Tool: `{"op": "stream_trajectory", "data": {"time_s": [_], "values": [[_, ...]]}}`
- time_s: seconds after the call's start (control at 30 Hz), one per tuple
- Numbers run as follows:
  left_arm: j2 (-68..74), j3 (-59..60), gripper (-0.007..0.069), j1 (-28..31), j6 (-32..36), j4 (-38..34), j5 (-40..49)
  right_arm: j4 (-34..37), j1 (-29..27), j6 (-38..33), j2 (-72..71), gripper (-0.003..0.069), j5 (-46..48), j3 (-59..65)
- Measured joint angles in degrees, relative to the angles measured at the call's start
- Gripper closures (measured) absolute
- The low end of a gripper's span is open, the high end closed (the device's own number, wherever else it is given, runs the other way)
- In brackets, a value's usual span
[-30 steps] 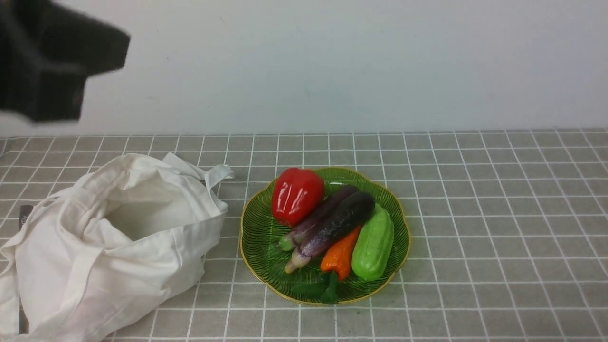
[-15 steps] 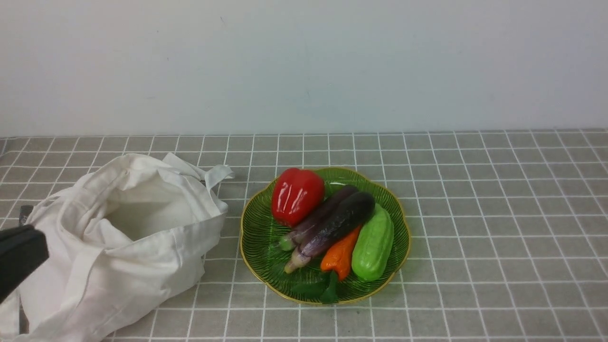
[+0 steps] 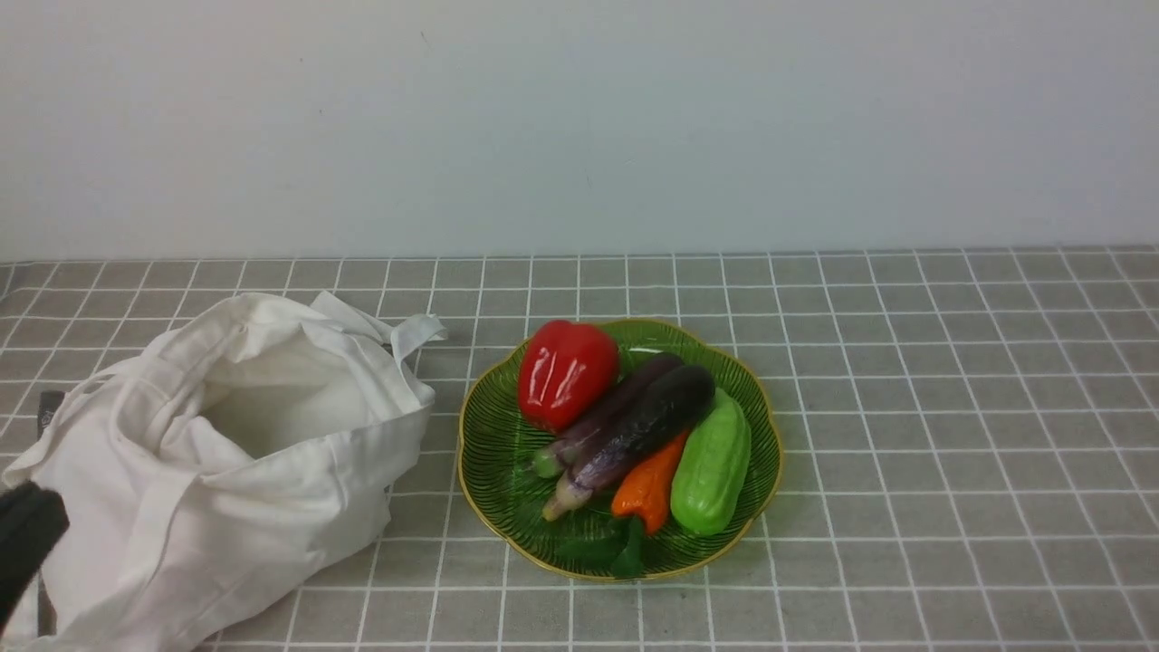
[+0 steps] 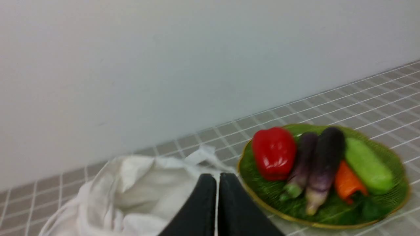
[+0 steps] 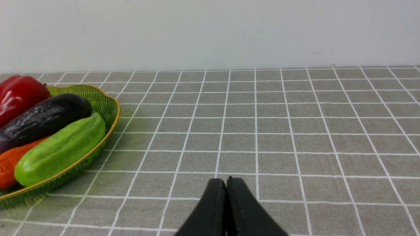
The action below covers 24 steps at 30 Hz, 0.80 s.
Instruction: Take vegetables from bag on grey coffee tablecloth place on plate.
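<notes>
Lowered beside white bag [image 3: 299, 507] since before — left gripper [image 4: 213, 196] clenched, empty, vegetables [image 3: 568, 376] on green plate [image 3: 498, 507]

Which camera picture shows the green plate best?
The front view: it shows the whole plate, gold edge all around, from above. The left wrist view shows it slanted and a bit blurry, partly behind that arm's gripper. The right wrist view shows only part; the picture's edge cuts it off.
</notes>
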Motion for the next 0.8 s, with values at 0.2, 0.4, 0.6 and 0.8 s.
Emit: {"op": "stream_trajectory", "data": {"time_s": [0.2, 0.4, 0.6, 0.8], "values": [[-8.10, 16.09, 0.0629, 12.12, -1.37, 0.06, -3.48, 0.00, 0.00, 0.00, 0.00, 0.0673, 0.02, 0.00], [-8.35, 17.69, 0.0629, 14.00, -1.20, -0.05, -2.22, 0.00, 0.00, 0.00, 0.00, 0.0673, 0.02, 0.00], [-8.35, 17.79, 0.0629, 10.56, 2.04, 0.13, 0.34, 0.00, 0.00, -0.07, 0.00, 0.0673, 0.02, 0.00], [-8.35, 17.79, 0.0629, 9.81, 3.13, 0.17, 0.38, 0.00, 0.00, -0.07, 0.00, 0.0673, 0.02, 0.00]]}}
